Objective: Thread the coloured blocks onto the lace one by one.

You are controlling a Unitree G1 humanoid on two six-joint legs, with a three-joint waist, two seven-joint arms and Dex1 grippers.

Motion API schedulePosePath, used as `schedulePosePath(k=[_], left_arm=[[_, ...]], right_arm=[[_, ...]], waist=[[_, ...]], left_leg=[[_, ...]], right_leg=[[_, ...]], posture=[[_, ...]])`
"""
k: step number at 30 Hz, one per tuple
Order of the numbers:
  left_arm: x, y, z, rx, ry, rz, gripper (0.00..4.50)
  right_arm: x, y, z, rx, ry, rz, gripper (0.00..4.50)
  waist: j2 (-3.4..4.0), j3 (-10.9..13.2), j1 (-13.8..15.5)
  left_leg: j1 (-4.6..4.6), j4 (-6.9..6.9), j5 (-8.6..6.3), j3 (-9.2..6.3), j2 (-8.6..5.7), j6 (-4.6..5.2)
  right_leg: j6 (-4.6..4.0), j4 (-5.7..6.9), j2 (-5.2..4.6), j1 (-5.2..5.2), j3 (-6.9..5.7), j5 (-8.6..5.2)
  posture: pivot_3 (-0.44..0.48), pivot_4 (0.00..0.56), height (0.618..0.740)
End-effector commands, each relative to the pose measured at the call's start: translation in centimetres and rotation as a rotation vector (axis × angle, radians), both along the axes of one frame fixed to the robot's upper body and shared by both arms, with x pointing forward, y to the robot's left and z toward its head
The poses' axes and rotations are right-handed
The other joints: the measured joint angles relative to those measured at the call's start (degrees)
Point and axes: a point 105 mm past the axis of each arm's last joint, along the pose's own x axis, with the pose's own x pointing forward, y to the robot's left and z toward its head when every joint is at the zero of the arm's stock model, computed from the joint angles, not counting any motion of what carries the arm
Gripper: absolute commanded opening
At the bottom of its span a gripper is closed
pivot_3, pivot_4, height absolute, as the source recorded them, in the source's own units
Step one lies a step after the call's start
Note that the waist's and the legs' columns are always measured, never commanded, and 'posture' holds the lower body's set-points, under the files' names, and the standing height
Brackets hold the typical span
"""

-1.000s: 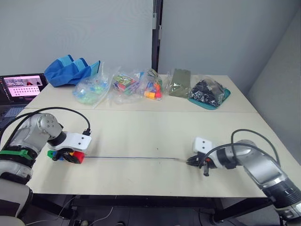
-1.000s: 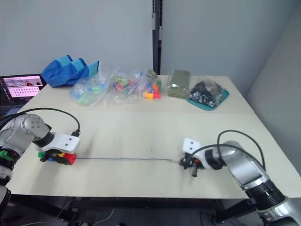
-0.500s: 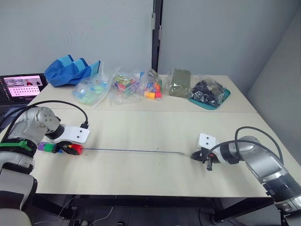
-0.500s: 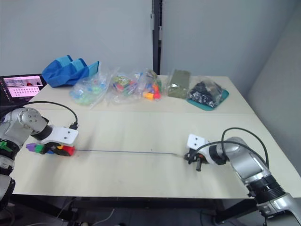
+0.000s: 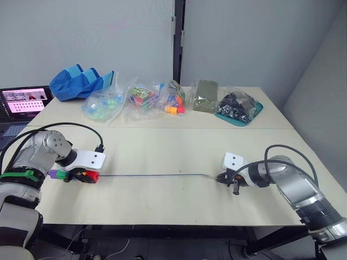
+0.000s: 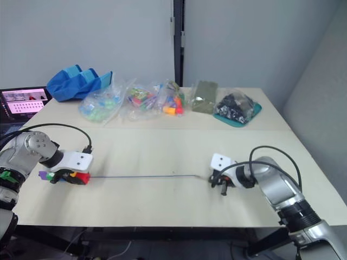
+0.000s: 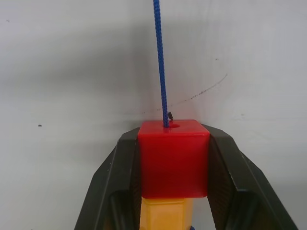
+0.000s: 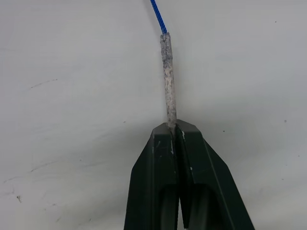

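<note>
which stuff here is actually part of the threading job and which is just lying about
Part of the job:
- coloured blocks, strung in a row, red one clamped in the left gripper
- lace, its pale tip pinched in the right gripper

Lying about at the table's far edge:
- clear bags of toys
- blue cloth bag
- laptop
</note>
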Motion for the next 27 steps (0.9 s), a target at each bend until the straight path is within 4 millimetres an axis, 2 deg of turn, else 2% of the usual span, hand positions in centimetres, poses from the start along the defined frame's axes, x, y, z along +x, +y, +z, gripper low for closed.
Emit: schedulePosePath(k=[1,2,4,8,11,15,17,19,25,27], left_arm=[[-0.2,1.1,0.8,0.018,-0.03,0.03,1.2],[-0.2,1.0,0.8,0.006,-0.028,0.033,1.2],[0.0,0.5,1.2,-0.034,-0.035,0.04,2.27],[0.2,0.7,1.8,-0.008,-0.063,0.032,3.63],[0.2,1.4,2.1,0.032,-0.079,0.032,4.47],[0.4,1.9,2.3,0.037,-0.108,0.04,4.47],[0.7,1.5,3.1,-0.034,-0.139,0.06,4.47],[0.7,1.5,4.2,-0.1,-0.162,0.097,4.5],[-0.7,2.7,5.7,-0.181,-0.201,0.137,4.5],[-0.7,2.8,7.0,-0.281,-0.257,0.164,4.5]], right_arm=[[0.0,0.4,-0.2,-0.008,0.007,0.02,0.0],[0.1,0.4,-0.3,-0.008,0.006,0.02,0.0],[0.2,0.5,-0.3,-0.009,0.005,0.02,0.0],[0.3,0.7,-0.3,-0.001,0.005,0.022,0.0],[0.3,0.7,-0.2,0.007,0.008,0.02,0.0],[0.4,0.7,-0.2,0.007,0.001,0.017,0.0],[0.4,0.6,-0.1,0.024,0.006,0.004,0.0],[0.6,0.4,0.2,0.036,-0.01,-0.013,0.66],[0.0,-0.6,1.0,0.064,-0.024,-0.037,2.72],[0.0,-1.2,1.6,0.09,-0.044,-0.063,3.38]], waist=[[0.0,0.0,0.0],[0.0,0.0,0.0],[0.0,0.0,0.0],[-0.01,0.0,0.0],[-0.01,0.0,0.0],[-0.01,0.0,0.1],[-0.02,0.0,0.1],[-0.02,0.0,0.1],[-0.01,0.0,0.2],[-0.01,0.0,0.4]], left_leg=[[0.0,0.0,0.0,0.0,0.0,0.0],[0.0,0.0,0.0,0.0,0.0,0.0],[0.0,0.0,0.0,0.0,0.0,0.0],[0.0,0.0,0.0,0.0,0.0,0.0],[0.0,0.0,0.0,0.0,0.0,0.0],[0.0,0.0,0.0,0.0,0.0,0.0],[0.0,0.01,0.0,0.0,0.0,0.0],[0.0,0.0,0.0,0.0,0.0,0.0],[-0.01,-0.06,0.0,0.0,0.0,0.0],[-0.01,-0.06,0.0,0.0,0.0,0.0]], right_leg=[[0.0,0.0,0.0,0.0,0.0,0.0],[0.0,0.0,0.0,0.0,0.0,0.0],[0.0,0.01,0.0,0.0,0.0,0.0],[0.0,0.01,0.0,0.0,0.0,0.0],[0.0,0.02,0.0,0.0,0.0,0.0],[0.0,0.02,0.0,0.0,-0.01,0.0],[0.0,0.02,0.0,0.0,-0.01,0.0],[0.0,0.02,0.0,0.0,-0.01,0.0],[-0.02,0.01,0.0,-0.02,-0.02,-0.04],[-0.02,0.01,-0.01,-0.01,-0.02,-0.04]], posture=[[0.0,0.15,0.74],[0.0,0.15,0.74],[0.0,0.15,0.74],[0.0,0.15,0.74],[0.0,0.15,0.74],[0.0,0.15,0.74],[0.0,0.15,0.74],[0.0,0.15,0.74],[0.0,0.15,0.74],[0.0,0.15,0.74]])
